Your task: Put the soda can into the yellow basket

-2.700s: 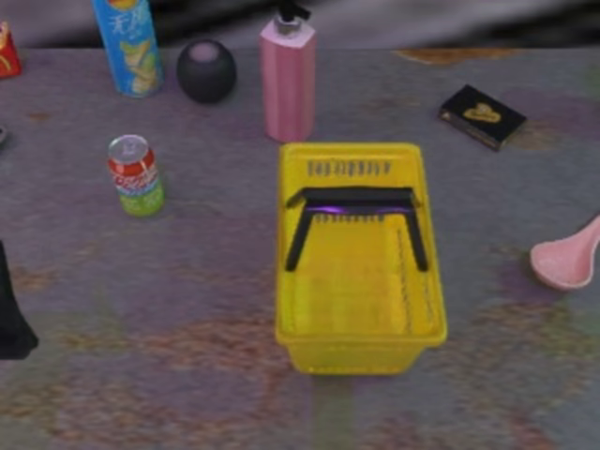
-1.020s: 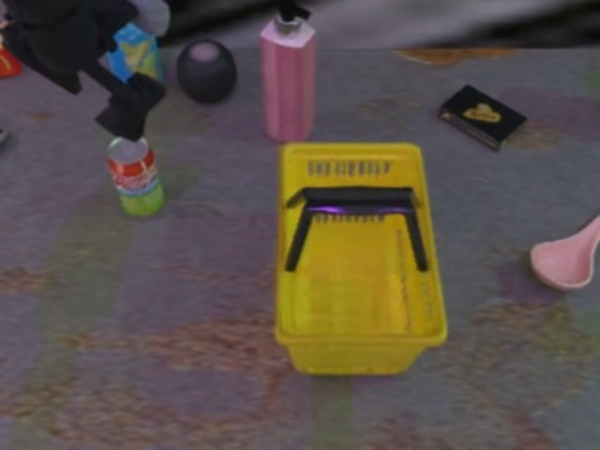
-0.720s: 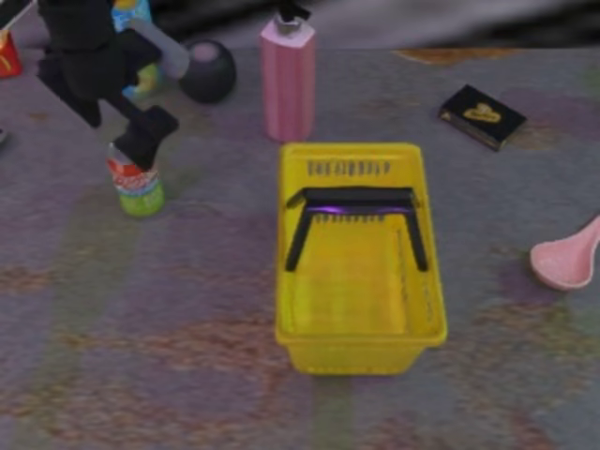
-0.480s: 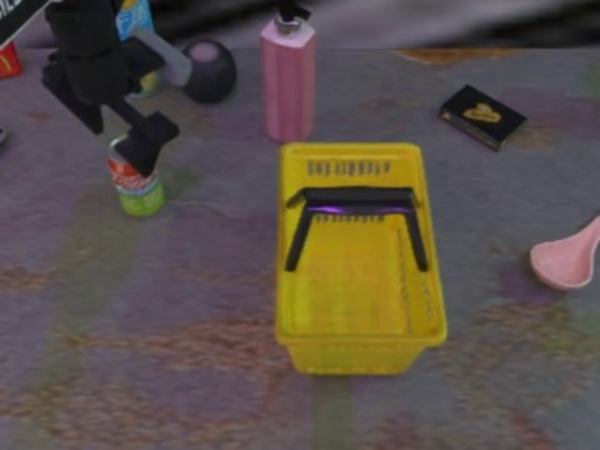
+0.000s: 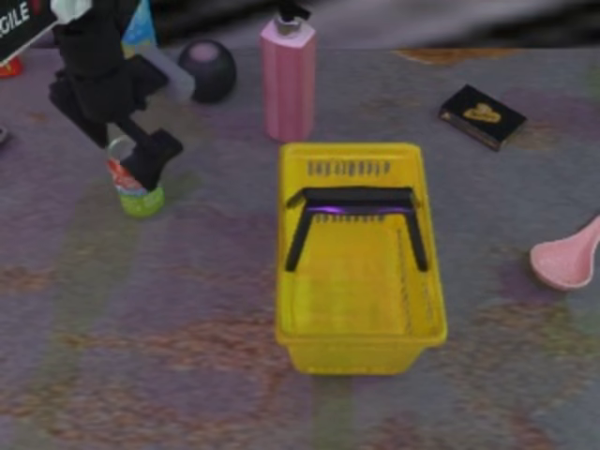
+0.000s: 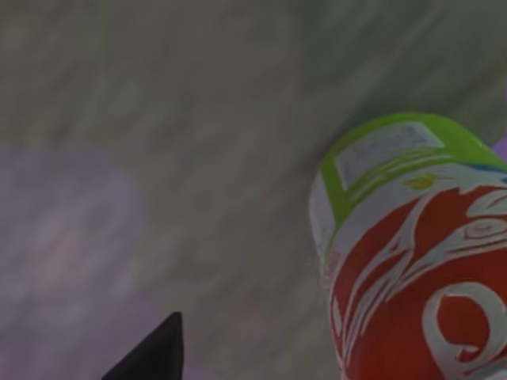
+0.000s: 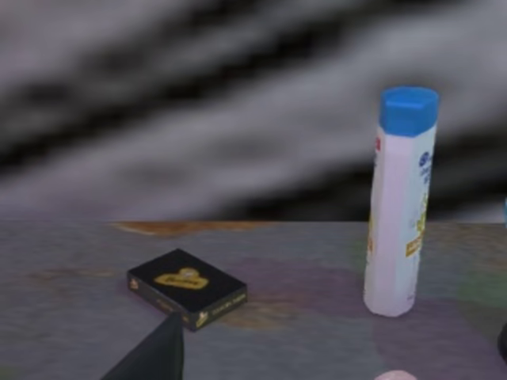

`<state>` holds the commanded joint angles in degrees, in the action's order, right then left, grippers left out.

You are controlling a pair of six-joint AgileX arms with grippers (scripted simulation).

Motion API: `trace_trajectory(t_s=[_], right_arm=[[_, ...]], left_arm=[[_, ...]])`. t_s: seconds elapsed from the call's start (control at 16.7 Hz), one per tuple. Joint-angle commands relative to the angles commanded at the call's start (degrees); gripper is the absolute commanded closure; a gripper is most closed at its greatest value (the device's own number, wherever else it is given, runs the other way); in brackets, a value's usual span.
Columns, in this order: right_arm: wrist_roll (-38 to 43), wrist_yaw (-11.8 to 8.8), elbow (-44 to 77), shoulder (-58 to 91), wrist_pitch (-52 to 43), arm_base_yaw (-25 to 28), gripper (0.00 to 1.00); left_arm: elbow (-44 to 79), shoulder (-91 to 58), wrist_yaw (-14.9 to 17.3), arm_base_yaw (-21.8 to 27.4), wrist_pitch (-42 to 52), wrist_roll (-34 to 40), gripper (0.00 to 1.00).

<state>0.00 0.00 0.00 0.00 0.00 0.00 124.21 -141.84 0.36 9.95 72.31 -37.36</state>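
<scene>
The soda can stands upright at the table's left, its red and lime-green side showing below my left gripper. That gripper is open and sits down over the can's top, one finger on the can's right and the other on its far left. In the left wrist view the can fills the right of the picture close beside one dark fingertip, with a gap between them. The yellow basket stands at the centre, its black handles folded in. Of the open right gripper only one fingertip shows.
Along the back stand a blue chip canister half hidden by my left arm, a dark ball and a pink pump bottle. A black box and pink spoon lie right. A white blue-capped bottle shows in the right wrist view.
My left arm swung in from the table's left edge to above the can, then came down so that its open fingers now straddle the can's top. The can has not moved.
</scene>
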Motion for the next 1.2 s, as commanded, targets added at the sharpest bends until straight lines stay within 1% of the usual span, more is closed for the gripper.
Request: trace_trajectory(t_s=[0.18,0.42,1.2], right_arm=[[0.00,0.00,0.00,0.00,0.00,0.00,0.00],[0.00,0.00,0.00,0.00,0.00,0.00,0.00],[0.00,0.00,0.00,0.00,0.00,0.00,0.00]], left_arm=[[-3.80,-0.45,0.00,-0.09,-4.12,-0.10,0.00],[-3.99,-0.49,0.01,-0.09,-4.31,-0.11,0.00],[-3.99,-0.49,0.01,-0.09,-4.31,-0.11,0.98]])
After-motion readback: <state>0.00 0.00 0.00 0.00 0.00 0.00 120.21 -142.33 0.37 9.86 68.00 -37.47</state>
